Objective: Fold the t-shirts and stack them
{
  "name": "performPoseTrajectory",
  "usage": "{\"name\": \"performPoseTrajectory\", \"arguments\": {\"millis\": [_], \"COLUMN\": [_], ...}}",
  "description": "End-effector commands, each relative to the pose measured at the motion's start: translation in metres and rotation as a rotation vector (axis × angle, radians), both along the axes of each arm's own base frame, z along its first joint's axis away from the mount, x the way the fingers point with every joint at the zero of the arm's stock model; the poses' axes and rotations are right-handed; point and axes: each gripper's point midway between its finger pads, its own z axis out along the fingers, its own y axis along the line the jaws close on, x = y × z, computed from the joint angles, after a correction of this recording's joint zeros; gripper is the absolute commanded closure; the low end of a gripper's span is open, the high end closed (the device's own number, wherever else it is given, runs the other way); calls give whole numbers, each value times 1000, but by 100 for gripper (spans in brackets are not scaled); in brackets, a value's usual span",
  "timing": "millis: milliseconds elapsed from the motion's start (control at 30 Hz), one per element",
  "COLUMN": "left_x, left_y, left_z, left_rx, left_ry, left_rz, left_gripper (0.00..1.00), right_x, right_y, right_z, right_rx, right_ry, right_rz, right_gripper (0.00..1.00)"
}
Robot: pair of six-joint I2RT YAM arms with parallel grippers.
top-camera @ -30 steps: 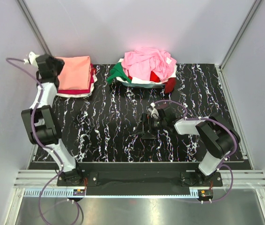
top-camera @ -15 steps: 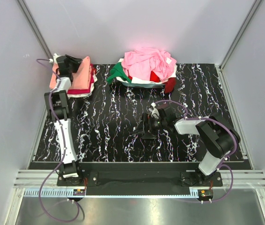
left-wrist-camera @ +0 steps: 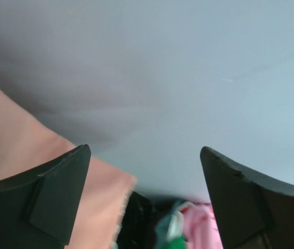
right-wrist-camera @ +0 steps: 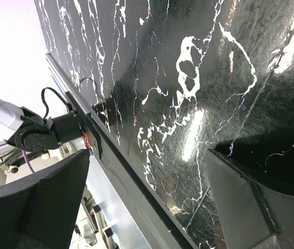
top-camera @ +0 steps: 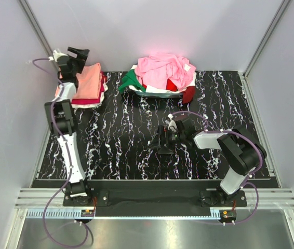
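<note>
Two grippers, one per arm: left gripper (top-camera: 79, 52), right gripper (top-camera: 157, 144). One marbled mat (top-camera: 121, 135). Two groups of t-shirts (top-camera: 160, 66): one folded stack (top-camera: 87, 83) showing three layers, one loose heap (top-camera: 174, 83) showing four colours

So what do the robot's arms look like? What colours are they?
The left arm and right arm have white tubes joined by chunky black joints. A thin purple cable loops along each one. The left gripper and right gripper are black, with flat wedge-shaped fingers.
</note>
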Motion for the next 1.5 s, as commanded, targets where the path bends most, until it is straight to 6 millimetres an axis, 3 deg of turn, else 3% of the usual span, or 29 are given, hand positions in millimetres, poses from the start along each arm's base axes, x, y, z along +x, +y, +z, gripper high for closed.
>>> {"name": "performPoseTrajectory", "arguments": {"millis": [0, 67, 133, 167, 200, 233, 267, 333, 367, 400, 433, 467, 533, 567, 633, 667, 867, 967, 1067, 1200, 1467], "left_x": [-59, -79, -114, -139, -153, -166, -193, -223, -250, -263, -284, -304, -333, -359, -386, -411, -483, -499, -504, -508, -498], "left_y": [-18, -24, -31, -37, -39, -41, -49, -55, -61, -65, -71, -75, -92, -101, -106, -108, -115, -112, -100, -106, -109], "left_z": [172, 174, 170, 197, 167, 167, 184, 165, 166, 159, 134, 139, 126, 116, 109, 100, 98, 85, 58, 59, 48], "left_rx": [88, 98, 88, 95, 81, 87, 102, 144, 184, 204, 210, 303, 378, 437, 473, 493, 609, 631, 643, 638, 615], "left_ry": [-315, -293, -248, -282, -209, -189, -175, -94, -35, 19, 154, 156, 201, 228, 241, 256, 205, 233, 308, 290, 289], "left_rz": [-57, -70, -77, -83, -93, -95, -104, -109, -120, -122, -148, -183, -251, -300, -325, -337, -372, -357, -304, -326, -341], "left_gripper": [3, 1, 1, 1, 1, 1, 1, 1, 1, 1, 1, 1, 1, 1, 1, 1, 1, 1, 1, 1, 1], "right_x": [5, 5, 4, 4, 3, 4, 3, 2, 2, 2, 1, 0, -4, -7, -8, -9, -7, -5, -4, -2, 0], "right_y": [3, 3, 1, 1, 0, -1, -1, -3, -3, -4, -8, -7, -10, -12, -13, -14, -14, -14, -14, -14, -12], "right_z": [9, 9, 9, 13, 12, 12, 14, 13, 18, 19, 18, 25, 29, 34, 40, 44, 41, 36, 31, 27, 21], "right_rx": [38, 37, 33, 38, 35, 31, 31, 23, 30, 31, 23, 36, 51, 70, 84, 94, 82, 61, 42, 22, 2], "right_ry": [-37, -40, -47, -59, -60, -63, -71, -77, -94, -102, -103, -127, -152, -173, -195, -207, -191, -174, -147, -130, -103], "right_rz": [5, 0, -6, -6, -8, -15, -16, -24, -24, -28, -42, -39, -47, -50, -54, -57, -67, -77, -80, -82, -79], "right_gripper": [0, 0, 0, 0, 0, 0, 0, 0, 0, 0, 0, 0, 1, 0, 0, 0, 0, 0, 1, 0, 0]}}
